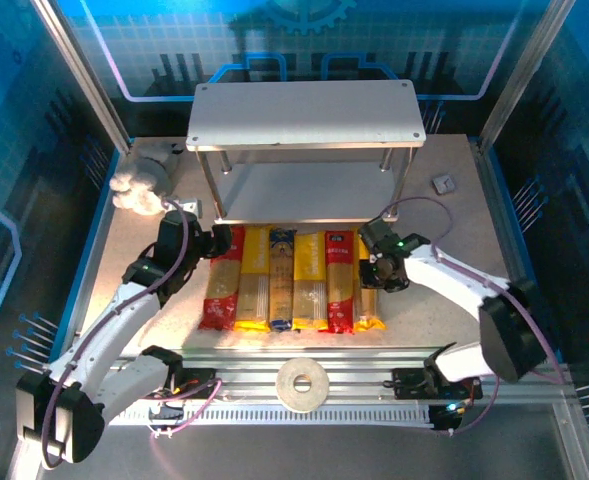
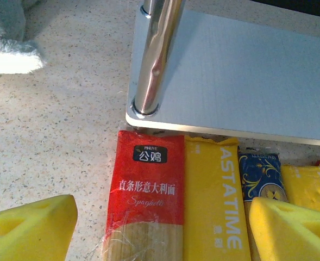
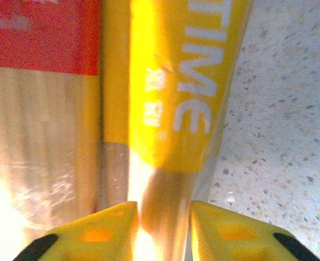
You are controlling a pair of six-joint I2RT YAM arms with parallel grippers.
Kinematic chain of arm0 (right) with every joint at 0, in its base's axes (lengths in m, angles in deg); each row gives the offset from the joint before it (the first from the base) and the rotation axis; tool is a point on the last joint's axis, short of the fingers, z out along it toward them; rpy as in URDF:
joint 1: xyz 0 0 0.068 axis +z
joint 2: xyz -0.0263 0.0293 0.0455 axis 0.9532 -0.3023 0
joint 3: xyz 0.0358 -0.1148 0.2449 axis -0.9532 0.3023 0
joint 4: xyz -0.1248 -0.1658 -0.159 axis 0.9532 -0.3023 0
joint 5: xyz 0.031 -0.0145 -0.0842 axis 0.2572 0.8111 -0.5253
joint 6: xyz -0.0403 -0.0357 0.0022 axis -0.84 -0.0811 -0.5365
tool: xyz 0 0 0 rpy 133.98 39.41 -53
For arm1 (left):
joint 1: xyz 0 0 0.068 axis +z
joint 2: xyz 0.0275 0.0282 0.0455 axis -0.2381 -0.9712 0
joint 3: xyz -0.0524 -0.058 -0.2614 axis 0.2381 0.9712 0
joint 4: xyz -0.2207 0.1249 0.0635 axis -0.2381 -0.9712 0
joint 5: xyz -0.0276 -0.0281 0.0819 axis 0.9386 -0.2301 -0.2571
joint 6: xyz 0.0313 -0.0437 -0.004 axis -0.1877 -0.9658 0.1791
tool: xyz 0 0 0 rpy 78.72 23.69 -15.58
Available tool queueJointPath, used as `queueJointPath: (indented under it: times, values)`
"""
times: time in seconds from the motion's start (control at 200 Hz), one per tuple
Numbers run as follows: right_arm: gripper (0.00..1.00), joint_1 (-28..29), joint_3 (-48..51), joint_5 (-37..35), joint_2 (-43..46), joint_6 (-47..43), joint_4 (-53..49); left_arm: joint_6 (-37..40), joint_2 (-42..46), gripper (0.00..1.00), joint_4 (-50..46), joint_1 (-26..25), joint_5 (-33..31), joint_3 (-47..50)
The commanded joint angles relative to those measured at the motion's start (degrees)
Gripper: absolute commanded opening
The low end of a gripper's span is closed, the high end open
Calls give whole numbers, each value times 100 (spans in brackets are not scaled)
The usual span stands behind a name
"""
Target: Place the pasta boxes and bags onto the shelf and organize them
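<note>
Several pasta packs lie side by side on the table in front of the shelf (image 1: 304,112). My left gripper (image 1: 219,243) hovers open over the far end of the leftmost red pack (image 1: 221,285). In the left wrist view its yellow fingers (image 2: 29,228) stand wide apart, with the red pack (image 2: 146,190) and a yellow pack (image 2: 211,201) between them; the left gripper (image 2: 162,228) touches neither. My right gripper (image 1: 374,270) is at the rightmost yellow pack (image 1: 370,300). In the right wrist view the right gripper (image 3: 164,228) is closing on that yellow pack (image 3: 181,81), its pads not yet pressing its sides.
The shelf's lower board (image 2: 246,81) and a chrome leg (image 2: 154,54) stand just beyond the packs' far ends. A flat beige ring (image 1: 302,384) lies on the front rail. A white fluffy object (image 1: 139,185) sits at back left, a small grey item (image 1: 443,184) at back right.
</note>
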Motion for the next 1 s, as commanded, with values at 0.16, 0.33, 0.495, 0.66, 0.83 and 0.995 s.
queueJointPath:
  times: [0.16, 0.33, 0.495, 0.66, 0.83, 0.995]
  values:
    - [31, 30, -792, -41, 913, -138, -812, 52, 9, 83, 196, -38, 137, 6]
    - [84, 34, -482, 32, 780, 35, -575, 53, -26, 84, 211, -38, 180, 7]
    - [90, 25, -248, 69, 309, 128, -317, 106, -35, 84, 146, -38, 158, 1]
    - [94, 25, -120, -66, -153, 116, -104, 115, -33, 85, 125, -38, 129, 6]
    - [94, 18, -64, -76, -668, 128, 99, 138, -44, 85, 102, -38, 103, -11]
    - [93, -25, 59, -259, -960, 178, 267, 191, -45, 85, 60, -29, 48, -38]
